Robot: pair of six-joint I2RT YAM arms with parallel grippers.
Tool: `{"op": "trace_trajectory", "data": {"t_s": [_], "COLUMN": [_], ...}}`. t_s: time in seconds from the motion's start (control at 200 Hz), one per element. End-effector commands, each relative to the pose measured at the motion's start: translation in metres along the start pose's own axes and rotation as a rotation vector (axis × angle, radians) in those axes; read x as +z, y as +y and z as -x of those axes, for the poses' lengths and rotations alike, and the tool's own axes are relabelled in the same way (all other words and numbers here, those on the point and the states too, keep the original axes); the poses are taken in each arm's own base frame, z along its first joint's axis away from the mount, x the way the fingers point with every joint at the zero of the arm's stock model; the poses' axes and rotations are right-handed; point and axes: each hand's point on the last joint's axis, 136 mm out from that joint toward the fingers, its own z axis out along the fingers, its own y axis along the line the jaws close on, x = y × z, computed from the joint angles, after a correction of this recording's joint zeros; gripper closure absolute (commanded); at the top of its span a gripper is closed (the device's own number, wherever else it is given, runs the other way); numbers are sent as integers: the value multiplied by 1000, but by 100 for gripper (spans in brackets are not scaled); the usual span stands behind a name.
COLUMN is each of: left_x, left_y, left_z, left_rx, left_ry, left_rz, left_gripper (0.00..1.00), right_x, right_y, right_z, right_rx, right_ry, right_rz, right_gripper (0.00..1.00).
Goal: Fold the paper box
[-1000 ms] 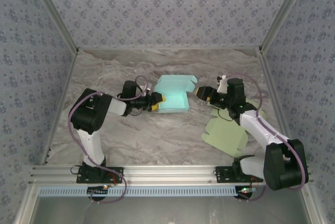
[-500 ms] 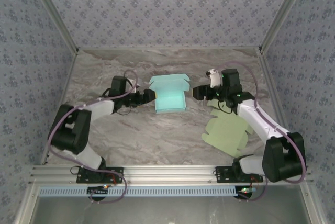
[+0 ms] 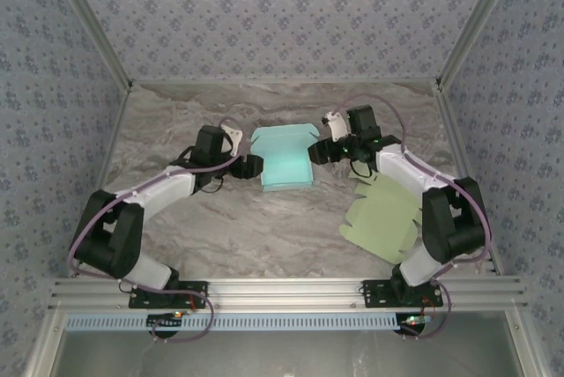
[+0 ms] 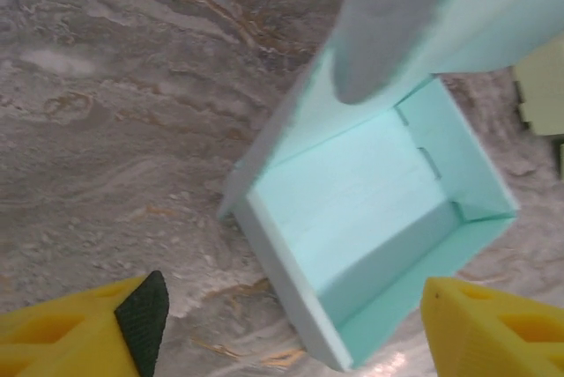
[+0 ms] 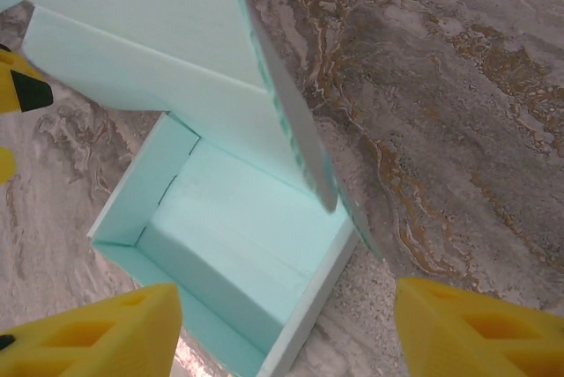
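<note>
The teal paper box (image 3: 287, 168) sits open at mid-table, walls up, with its lid flap (image 3: 284, 138) raised at the back. My left gripper (image 3: 252, 166) is at the box's left side and open. In the left wrist view the box (image 4: 352, 210) has its near corner between the yellow fingers (image 4: 84, 333) of the left gripper (image 4: 291, 337). My right gripper (image 3: 318, 152) is at the box's right side, also open. In the right wrist view the box (image 5: 233, 245) lies between the spread fingertips (image 5: 480, 333) of the right gripper (image 5: 282, 333), and the lid (image 5: 167, 38) slants overhead.
A flat pale green box blank (image 3: 384, 217) lies on the marble table (image 3: 264, 236) to the right, under the right arm. Patterned walls and a metal frame close in the table on three sides. A rail (image 3: 282, 293) runs along the near edge.
The right gripper has moved left, closer to the box's right wall. The left arm has stretched out and turned at the box's left side. The box has slid slightly left.
</note>
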Motion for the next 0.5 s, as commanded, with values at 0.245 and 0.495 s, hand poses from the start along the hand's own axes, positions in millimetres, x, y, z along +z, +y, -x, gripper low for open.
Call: {"op": "trace_trajectory", "data": {"t_s": [0.245, 0.495], "left_x": [0, 10], "left_y": [-1, -13], "left_z": [36, 39], "left_rx": [86, 92], "left_ry": [-94, -82], "left_rz": [46, -11], "left_gripper": [41, 64], "right_x": [21, 27], "right_y": [1, 20], "right_z": [15, 11], "right_rx": [7, 14], "right_ry": [-6, 0], "right_rz": [-3, 31], "right_gripper": [41, 53]}}
